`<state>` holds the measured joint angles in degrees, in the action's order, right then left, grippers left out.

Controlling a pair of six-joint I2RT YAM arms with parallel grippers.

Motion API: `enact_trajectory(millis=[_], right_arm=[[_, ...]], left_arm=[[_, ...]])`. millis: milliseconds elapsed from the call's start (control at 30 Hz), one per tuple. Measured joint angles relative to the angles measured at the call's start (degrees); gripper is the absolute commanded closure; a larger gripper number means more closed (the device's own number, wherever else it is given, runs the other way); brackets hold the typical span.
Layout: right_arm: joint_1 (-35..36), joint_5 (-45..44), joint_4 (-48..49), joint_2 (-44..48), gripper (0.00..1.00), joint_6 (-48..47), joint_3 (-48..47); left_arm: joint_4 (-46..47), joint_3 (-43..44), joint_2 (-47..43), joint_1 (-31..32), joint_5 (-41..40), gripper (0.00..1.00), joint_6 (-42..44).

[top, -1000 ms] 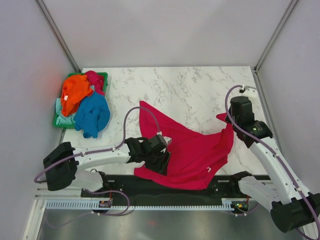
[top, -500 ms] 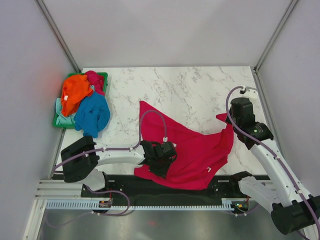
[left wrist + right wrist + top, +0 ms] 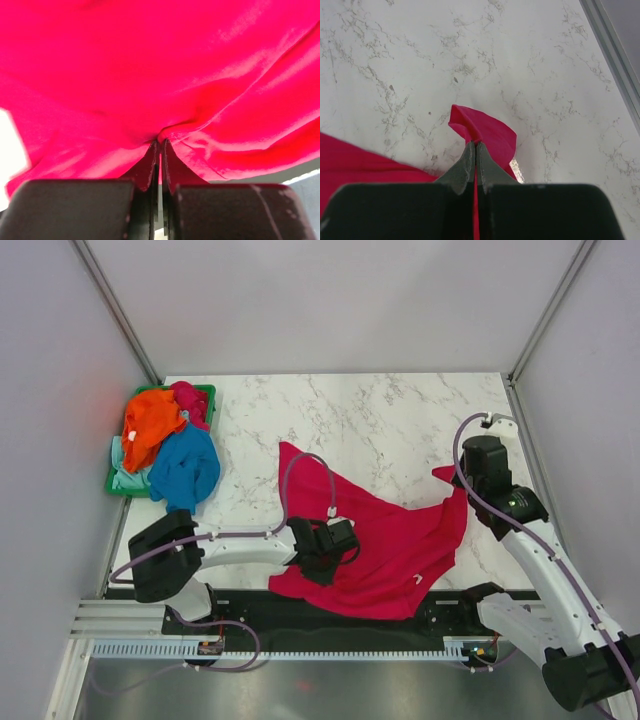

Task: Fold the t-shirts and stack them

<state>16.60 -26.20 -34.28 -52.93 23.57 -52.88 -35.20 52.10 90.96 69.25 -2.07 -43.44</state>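
Okay, clamped tight on the red shirt (image 3: 400, 540), rumpled across the near half of the table (image 3: 380, 420): left gripper (image 3: 160, 142) at a fold near its left edge, right gripper (image 3: 476, 144) at its right corner. Pull apart gently, flattening wrinkles.

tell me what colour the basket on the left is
The basket is green, best seen in the top external view.
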Motion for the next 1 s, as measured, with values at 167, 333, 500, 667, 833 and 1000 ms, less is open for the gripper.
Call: enact_trajectory(millis=[167,333,500,667,833,1000], right_arm=[[-0.1,0.7,-2.2,0.9,1.00,-0.2,-1.4],[-0.5,6.3,-8.3,1.4,1.00,0.3,-16.9],[-0.4,8.2,-6.4,8.8,1.00,0.3,-30.6],[-0.4,8.1,-0.6,20.5,1.00,-3.5,-34.3],[-0.4,11.1,5.3,23.8,1.00,-8.2,-37.1],[-0.5,10.1,7.1,23.5,1.00,-12.1,-39.6]], left_arm=[[-9.8,7.1,-4.6,0.0,-7.7,0.98,0.4],[-17.3,20.6,-18.5,0.0,-16.1,0.98,3.0],[-20.6,35.5,-31.9,0.0,-24.3,0.98,8.9],[-21.8,45.8,-39.7,0.0,-30.9,0.98,19.0],[-18.1,52.2,-42.4,0.0,-32.3,0.98,29.8],[-14.8,55.1,-41.8,0.0,-32.6,0.98,39.5]])
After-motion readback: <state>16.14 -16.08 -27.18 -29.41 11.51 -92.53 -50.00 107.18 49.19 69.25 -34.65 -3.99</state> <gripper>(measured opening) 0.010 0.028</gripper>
